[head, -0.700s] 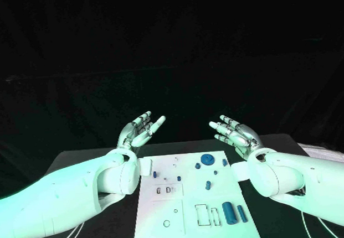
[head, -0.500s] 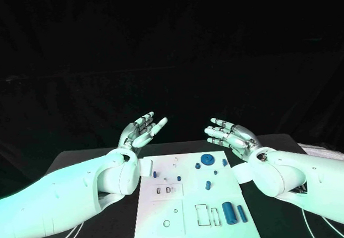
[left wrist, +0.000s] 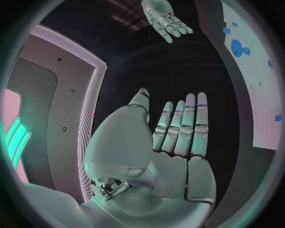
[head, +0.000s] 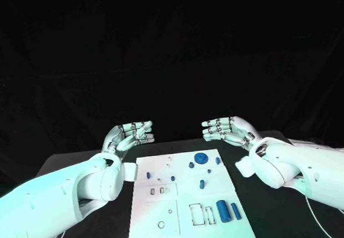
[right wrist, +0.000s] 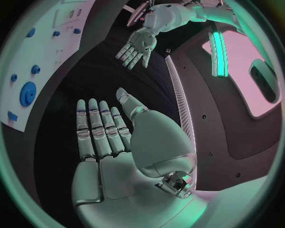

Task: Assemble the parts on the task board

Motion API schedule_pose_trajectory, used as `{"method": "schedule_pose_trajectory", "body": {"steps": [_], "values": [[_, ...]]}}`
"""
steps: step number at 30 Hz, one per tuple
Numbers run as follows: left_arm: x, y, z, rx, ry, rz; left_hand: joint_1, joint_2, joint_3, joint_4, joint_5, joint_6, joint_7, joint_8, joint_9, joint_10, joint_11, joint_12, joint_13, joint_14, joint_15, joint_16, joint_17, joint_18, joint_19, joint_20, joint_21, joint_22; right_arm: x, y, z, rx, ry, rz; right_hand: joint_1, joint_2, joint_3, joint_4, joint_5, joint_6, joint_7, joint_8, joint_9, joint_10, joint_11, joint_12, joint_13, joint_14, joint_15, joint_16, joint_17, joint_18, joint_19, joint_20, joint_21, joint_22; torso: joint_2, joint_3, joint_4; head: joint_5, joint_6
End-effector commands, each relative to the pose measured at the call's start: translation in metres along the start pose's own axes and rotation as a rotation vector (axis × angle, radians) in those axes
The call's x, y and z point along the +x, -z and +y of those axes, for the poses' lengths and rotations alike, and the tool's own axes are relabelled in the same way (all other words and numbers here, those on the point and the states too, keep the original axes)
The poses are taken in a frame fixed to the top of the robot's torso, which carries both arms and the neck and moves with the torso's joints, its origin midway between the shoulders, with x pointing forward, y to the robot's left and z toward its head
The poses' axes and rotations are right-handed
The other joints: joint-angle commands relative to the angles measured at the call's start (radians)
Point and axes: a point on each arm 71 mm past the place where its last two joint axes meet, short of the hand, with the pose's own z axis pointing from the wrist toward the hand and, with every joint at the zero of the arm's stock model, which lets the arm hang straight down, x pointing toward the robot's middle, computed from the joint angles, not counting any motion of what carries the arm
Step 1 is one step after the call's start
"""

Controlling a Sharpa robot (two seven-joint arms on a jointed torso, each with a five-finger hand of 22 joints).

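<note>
A black table (head: 79, 159) is standing before a black backdrop (head: 167, 53) that is filling the upper part of the head view. Greenish light is falling across the scene. In the wrist views, a grey wall panel (left wrist: 42, 118) with a pale lit edge is curving past, and a green light strip (right wrist: 217, 47) is glowing beside a pink-lit surface (right wrist: 237, 71).

Left hand (head: 128, 136), right hand (head: 228, 130) raised (empty, fingers extended).

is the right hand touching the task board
Apart. In the head view the right hand hangs open past the far edge of the task board, dark table between them.
</note>
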Motion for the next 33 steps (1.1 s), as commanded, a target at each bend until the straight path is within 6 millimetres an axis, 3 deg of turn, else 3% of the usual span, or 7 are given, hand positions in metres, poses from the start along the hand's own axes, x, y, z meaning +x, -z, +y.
{"method": "schedule_pose_trajectory", "body": {"steps": [1, 3, 10, 16, 21, 27, 33], "values": [[0.006, 0.005, -0.005, 0.029, 0.034, 0.051, 0.006, 0.017, -0.009, -0.005, -0.004, 0.035, -0.005, 0.005, -0.002, 0.054, -0.015, 0.004, 0.002, 0.066, -0.022, 0.014, 0.021, 0.005, 0.063, -0.02, 0.02, 0.005, -0.005, 0.002, 0.012, -0.112, 0.263, 0.034, -0.002, -0.028, 0.09, -0.014, 0.015, 0.163, 0.028, -0.006, 0.003, 0.151, -0.034, -0.027, 0.002, 0.215, -0.051, 0.018, 0.005, 0.023, 0.144, -0.043, 0.084, 0.026, 0.025, -0.0022, 0.0073, -0.013, 0.002], [0.009, 0.008, -0.007, 0.028, 0.043, 0.068, 0.013, 0.023, -0.015, -0.012, -0.004, 0.051, -0.01, 0.003, -0.004, 0.082, -0.024, 0.003, 0.004, 0.097, -0.031, 0.016, 0.035, 0.005, 0.092, -0.031, 0.026, 0.006, -0.01, 0.002, 0.015, -0.124, 0.319, 0.034, -0.003, -0.035, 0.105, -0.014, 0.016, 0.183, 0.021, -0.006, 0.004, 0.176, -0.043, -0.028, 0.003, 0.247, -0.062, 0.021, 0.007, 0.023, 0.162, -0.054, 0.102, 0.033, 0.034, -0.0022, 0.0132, -0.018, 0.002], [0.015, 0.025, -0.014, 0.014, 0.081, 0.118, 0.021, 0.035, -0.038, -0.027, -0.004, 0.082, -0.024, -0.012, -0.01, 0.137, -0.044, -0.021, 0.006, 0.205, -0.062, 0.055, 0.11, 0.004, 0.183, -0.062, 0.055, 0.015, -0.021, -0.008, 0.025, -0.086, 0.665, 0.093, -0.006, -0.067, 0.136, -0.007, 0.01, 0.246, -0.01, -0.013, 0.004, 0.271, -0.082, -0.035, 0.003, 0.421, -0.119, 0.055, 0.03, 0.019, 0.262, -0.119, 0.241, 0.106, 0.077, 0.0055, 0.0154, -0.016, 0.012], [0.02, 0.037, -0.022, -0.014, 0.146, 0.134, 0.023, 0.038, -0.044, -0.03, -0.004, 0.084, -0.026, -0.02, -0.011, 0.141, -0.046, -0.032, 0.006, 0.208, -0.064, 0.064, 0.134, 0.003, 0.191, -0.066, 0.057, 0.016, -0.015, -0.015, 0.031, -0.066, 0.939, 0.149, -0.022, -0.101, 0.126, 0.008, -0.017, 0.283, -0.038, -0.021, 0.004, 0.327, -0.111, -0.042, 0.004, 0.552, -0.158, 0.103, 0.07, 0.021, 0.324, -0.16, 0.37, 0.179, 0.117, -0.0007, 0.0215, -0.023, 0.012], [0.024, 0.043, -0.026, -0.022, 0.175, 0.151, 0.022, 0.039, -0.047, -0.031, -0.004, 0.084, -0.026, -0.024, -0.011, 0.141, -0.046, -0.038, 0.005, 0.206, -0.064, 0.067, 0.144, 0.002, 0.193, -0.067, 0.058, 0.017, -0.002, -0.023, 0.039, -0.085, 1.069, 0.19, -0.032, -0.122, 0.143, 0.025, 0.003, 0.294, -0.058, -0.037, 0.002, 0.335, -0.122, -0.045, 0.003, 0.612, -0.185, 0.219, 0.144, 0.019, 0.383, -0.187, 0.494, 0.25, 0.144, -0.0025, 0.0252, -0.031, 0.015], [0.029, 0.048, -0.032, 0.009, 0.16, 0.187, 0.009, 0.031, -0.063, -0.028, -0.004, 0.082, -0.025, -0.033, -0.011, 0.139, -0.044, -0.051, 0.004, 0.197, -0.062, 0.07, 0.165, 0.001, 0.192, -0.066, 0.056, 0.016, 0.005, -0.029, 0.049, -0.099, 1.138, 0.205, -0.053, -0.159, 0.196, 0.057, 0.017, 0.284, -0.067, -0.044, 0.002, 0.302, -0.126, -0.047, 0.003, 0.612, -0.192, 0.455, 0.277, 0.018, 0.389, -0.193, 0.617, 0.331, 0.165, -0.0064, 0.0338, -0.044, 0.017], [0.031, 0.052, -0.035, 0.017, 0.159, 0.202, 0.008, 0.03, -0.065, -0.028, -0.004, 0.082, -0.025, -0.034, -0.011, 0.139, -0.044, -0.052, 0.004, 0.197, -0.062, 0.071, 0.168, 0.001, 0.192, -0.066, 0.056, 0.016, 0.008, -0.036, 0.054, -0.085, 1.176, 0.217, -0.065, -0.191, 0.239, 0.102, -0.006, 0.279, -0.066, -0.043, 0.003, 0.265, -0.121, -0.048, 0.002, 0.601, -0.187, 0.655, 0.439, -0.011, 0.452, -0.186, 0.804, 0.564, 0.179, -0.0118, 0.0408, -0.047, 0.017]]}}
